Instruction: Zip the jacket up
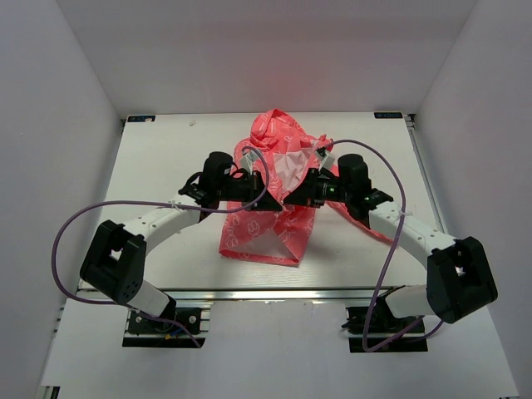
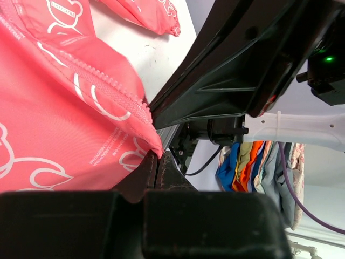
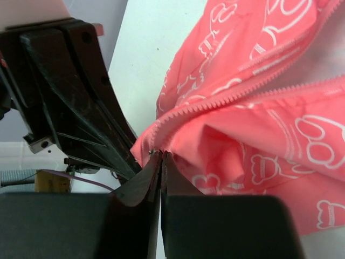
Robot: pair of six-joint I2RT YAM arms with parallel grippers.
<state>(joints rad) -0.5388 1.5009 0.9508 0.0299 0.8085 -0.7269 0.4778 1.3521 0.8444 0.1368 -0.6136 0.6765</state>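
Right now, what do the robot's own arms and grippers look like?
The left arm and right arm match: white tubular links between blocky black joint housings. The left gripper and right gripper are black with wedge-shaped fingers. A purple cable loops beside each arm; a green light glows near the right wrist.

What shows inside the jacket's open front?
White lining shows between the jacket's parted upper edges. The left gripper and right gripper cover the middle, hiding anything lower inside.

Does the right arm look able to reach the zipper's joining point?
Likely yes: the right gripper is pinched right where the zipper teeth of the jacket meet, nothing between.
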